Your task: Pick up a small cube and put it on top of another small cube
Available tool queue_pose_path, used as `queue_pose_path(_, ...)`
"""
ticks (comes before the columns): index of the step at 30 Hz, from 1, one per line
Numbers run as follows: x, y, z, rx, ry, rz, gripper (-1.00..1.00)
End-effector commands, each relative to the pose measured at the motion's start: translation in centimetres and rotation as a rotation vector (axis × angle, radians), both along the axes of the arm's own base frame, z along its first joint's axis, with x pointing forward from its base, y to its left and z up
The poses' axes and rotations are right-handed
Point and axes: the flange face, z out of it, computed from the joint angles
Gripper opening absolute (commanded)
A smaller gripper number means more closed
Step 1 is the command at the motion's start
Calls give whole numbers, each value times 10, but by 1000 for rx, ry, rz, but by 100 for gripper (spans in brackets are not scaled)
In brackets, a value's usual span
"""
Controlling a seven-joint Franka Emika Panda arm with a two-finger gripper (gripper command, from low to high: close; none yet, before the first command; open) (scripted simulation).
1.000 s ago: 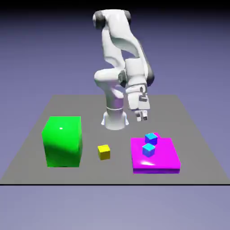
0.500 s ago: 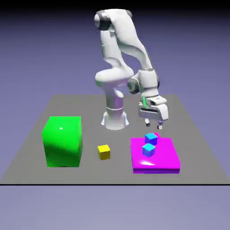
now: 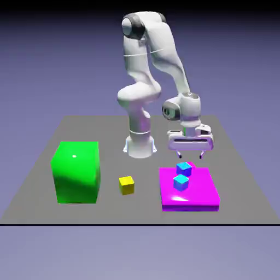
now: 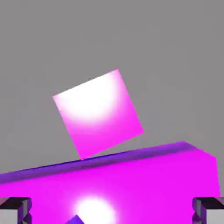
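As your gripper (image 3: 190, 157) hovers, its fingers stand wide apart! Below sits the small magenta cube (image 4: 98, 114), right beside the magenta slab (image 4: 144, 183).

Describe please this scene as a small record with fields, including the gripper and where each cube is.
gripper: open, above the table beyond the slab
small magenta cube: on the table just behind the slab, mostly hidden in the exterior view
magenta slab: flat on the table
blue cube: near the slab's far edge
cyan cube: over the slab, nearer the camera
yellow cube: between green cube and slab
held: nothing
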Motion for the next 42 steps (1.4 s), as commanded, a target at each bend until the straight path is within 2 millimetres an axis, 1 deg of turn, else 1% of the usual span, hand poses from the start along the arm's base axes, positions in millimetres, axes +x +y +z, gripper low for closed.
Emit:
queue_pose_path(1,-5,1,-4,-13,8,59,0)
queue_pose_path(4,-20,4,-14,-47,30,225,0)
queue_pose_path(5,-20,4,-14,-47,30,225,0)
queue_pose_path(14,-19,5,-80,-47,29,225,0)
queue_pose_path(15,-19,5,-84,-47,30,225,0)
queue_pose_path(16,-19,5,-84,-47,30,225,-100)
queue_pose_path(17,-19,5,-84,-47,30,225,-100)
queue_pose_path(25,-19,6,-25,-49,28,225,-100)
queue_pose_path(27,-20,4,-14,-47,30,225,-100)
queue_pose_path(28,-20,4,-14,-47,30,225,-100)
queue_pose_path(32,-30,-10,-33,-168,173,35,-100)
queue_pose_path(33,-24,-11,-29,-178,185,-5,-100)
queue_pose_path(34,-10,-10,-15,-166,176,-40,-100)
queue_pose_path(37,30,-14,29,-132,150,-147,-100)
queue_pose_path(40,66,-30,78,-98,126,-258,-100)
queue_pose_path(41,75,-34,91,-75,96,-254,-100)
queue_pose_path(42,80,-33,101,-42,45,-209,-100)
